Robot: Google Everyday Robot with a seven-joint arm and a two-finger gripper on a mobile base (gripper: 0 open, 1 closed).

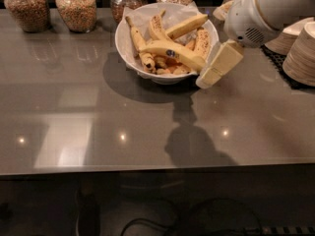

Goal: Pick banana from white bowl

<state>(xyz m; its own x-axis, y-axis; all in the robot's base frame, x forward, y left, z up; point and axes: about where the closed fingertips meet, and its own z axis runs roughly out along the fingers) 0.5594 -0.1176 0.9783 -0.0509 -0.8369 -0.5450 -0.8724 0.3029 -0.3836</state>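
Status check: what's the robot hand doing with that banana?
Gripper at right rim of white bowl. Banana lying atop the pile. Spotted bananas crowd it.

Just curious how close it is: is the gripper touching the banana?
Cannot tell. In the camera view the gripper overlaps the right end of the banana by the rim of the bowl, but neither contact nor a gap shows plainly.
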